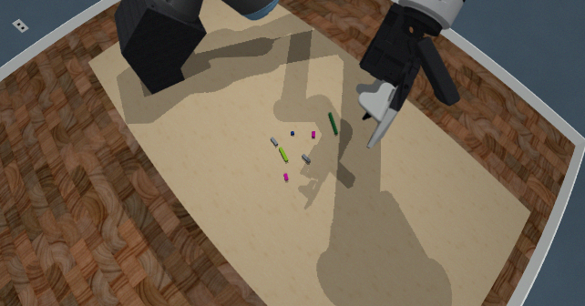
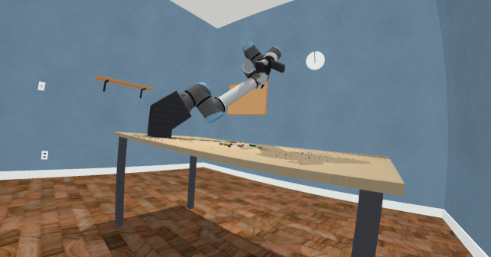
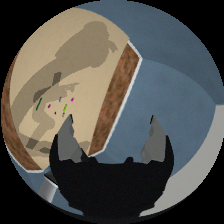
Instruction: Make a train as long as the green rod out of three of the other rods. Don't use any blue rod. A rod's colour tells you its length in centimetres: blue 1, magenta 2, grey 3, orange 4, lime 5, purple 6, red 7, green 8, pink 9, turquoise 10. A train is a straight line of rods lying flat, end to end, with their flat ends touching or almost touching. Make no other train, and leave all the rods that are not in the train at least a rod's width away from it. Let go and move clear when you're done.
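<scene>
The green rod (image 1: pixel 333 123) (image 2: pixel 252 145) (image 3: pixel 39 104) lies right of the other rods in the top view. A magenta rod (image 1: pixel 313 134) (image 3: pixel 49 106) lies left of it, then the blue rod (image 1: pixel 292 133) (image 3: pixel 55 113). The lime rod (image 1: pixel 283 154) (image 3: pixel 65 108) lies roughly in line with a grey rod (image 1: pixel 274 141) (image 3: pixel 63 115), with a small gap between their ends. Another grey rod (image 1: pixel 306 158) (image 3: pixel 60 99) lies to the lime rod's right. Another magenta rod (image 1: pixel 286 177) (image 3: pixel 72 99) lies below the lime one. My gripper (image 1: pixel 367 132) (image 3: pixel 111 115) is open and empty, high above the table.
The wooden table (image 1: pixel 219 158) (image 2: pixel 298 171) bears all the rods. The arm's black base (image 1: pixel 155 45) (image 2: pixel 162 118) stands at the table's far left end in the exterior view. Shadows of the arm fall across the table and partly near the rods.
</scene>
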### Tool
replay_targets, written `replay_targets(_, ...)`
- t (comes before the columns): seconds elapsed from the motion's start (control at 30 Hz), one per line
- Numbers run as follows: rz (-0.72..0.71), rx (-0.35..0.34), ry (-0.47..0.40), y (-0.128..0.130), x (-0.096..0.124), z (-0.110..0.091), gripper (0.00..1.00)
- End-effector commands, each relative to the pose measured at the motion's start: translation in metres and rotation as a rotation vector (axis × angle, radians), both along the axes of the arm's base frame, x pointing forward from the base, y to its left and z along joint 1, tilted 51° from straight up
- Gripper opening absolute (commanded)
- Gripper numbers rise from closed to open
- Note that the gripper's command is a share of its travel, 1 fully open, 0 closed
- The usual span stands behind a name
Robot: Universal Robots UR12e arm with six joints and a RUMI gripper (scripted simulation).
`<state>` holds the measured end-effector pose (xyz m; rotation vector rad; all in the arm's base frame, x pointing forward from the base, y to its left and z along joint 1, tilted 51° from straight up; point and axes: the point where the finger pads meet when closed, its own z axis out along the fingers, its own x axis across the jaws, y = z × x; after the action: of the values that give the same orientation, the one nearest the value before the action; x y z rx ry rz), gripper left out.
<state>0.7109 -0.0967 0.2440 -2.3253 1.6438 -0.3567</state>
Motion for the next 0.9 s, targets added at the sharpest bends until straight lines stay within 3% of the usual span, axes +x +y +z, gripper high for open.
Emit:
replay_targets(0.0,0.0,0.0,-0.001,-0.001,0.0,0.001,1.0)
replay_targets(0.63,0.003,0.001,0.001,0.0,0.0,-0.001,1.0)
replay_targets(0.77,0.035,0.02,0.014,0.005,-0.004,-0.019,1.0)
replay_targets(0.87,0.088,0.054,0.034,0.015,-0.011,-0.048,1.0)
